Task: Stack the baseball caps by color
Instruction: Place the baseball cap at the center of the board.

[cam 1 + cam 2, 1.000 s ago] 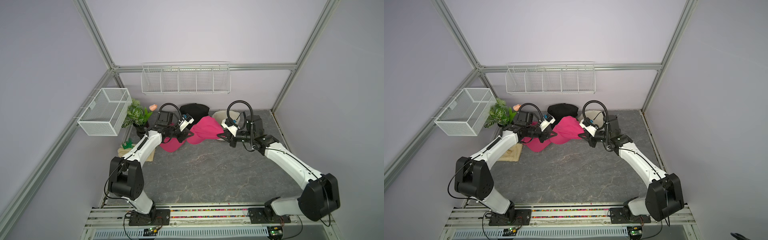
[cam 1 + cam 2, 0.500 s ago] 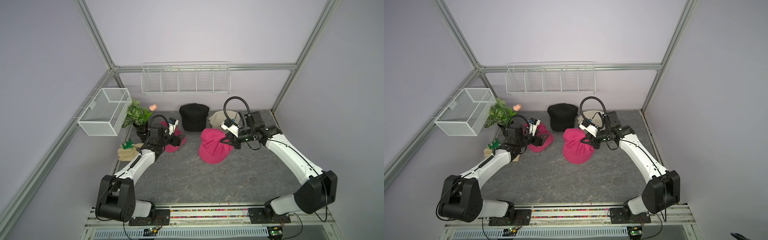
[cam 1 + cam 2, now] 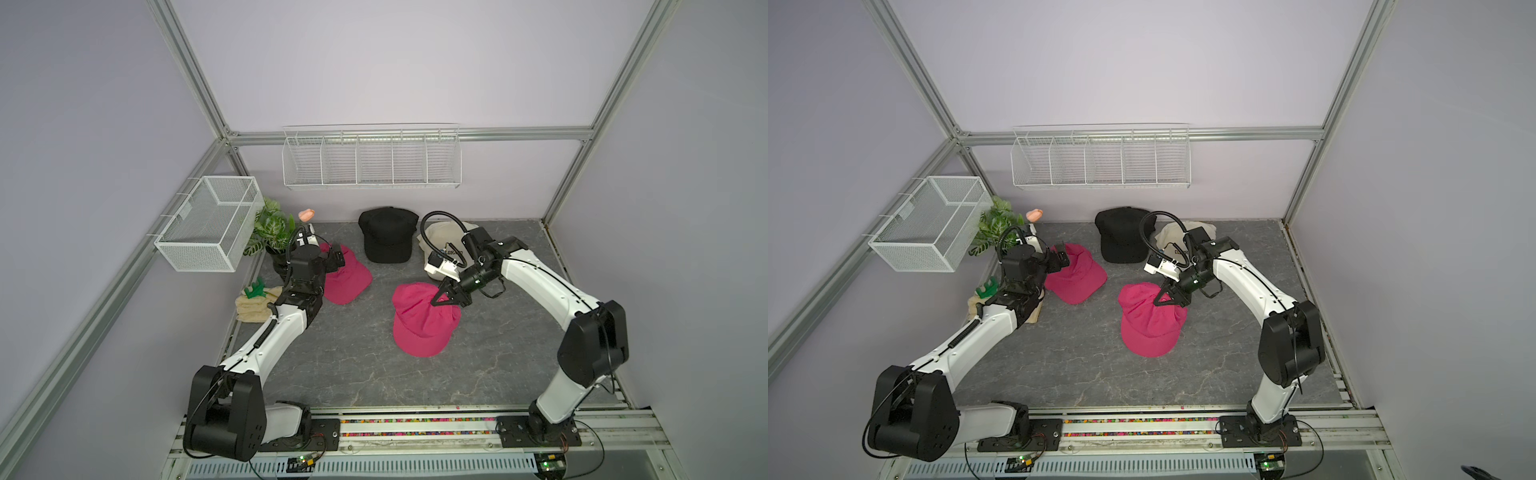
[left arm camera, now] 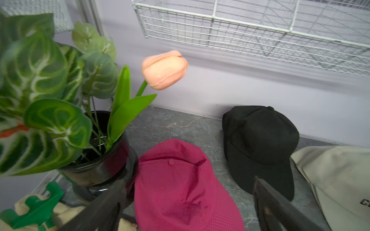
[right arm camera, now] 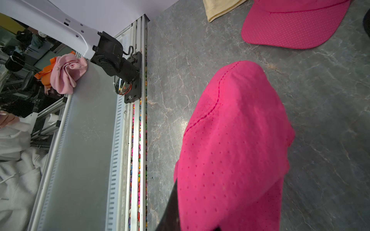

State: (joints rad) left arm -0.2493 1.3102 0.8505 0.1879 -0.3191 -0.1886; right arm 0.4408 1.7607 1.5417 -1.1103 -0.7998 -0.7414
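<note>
my right gripper (image 3: 437,300) pinches the mid-frame pink mesh cap (image 3: 419,332); the thin fold could slip. my left gripper (image 3: 336,258) gapes empty.

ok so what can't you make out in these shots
Lettering on the cream cap: partly behind the right arm in both top views, cut by the edge in the left wrist view.
Anything under the black cap: its crown covers it in both top views.
Tips of the right gripper: sunk in the pink cap, right wrist view.
Part of the towel: behind the left arm, top views.
</note>
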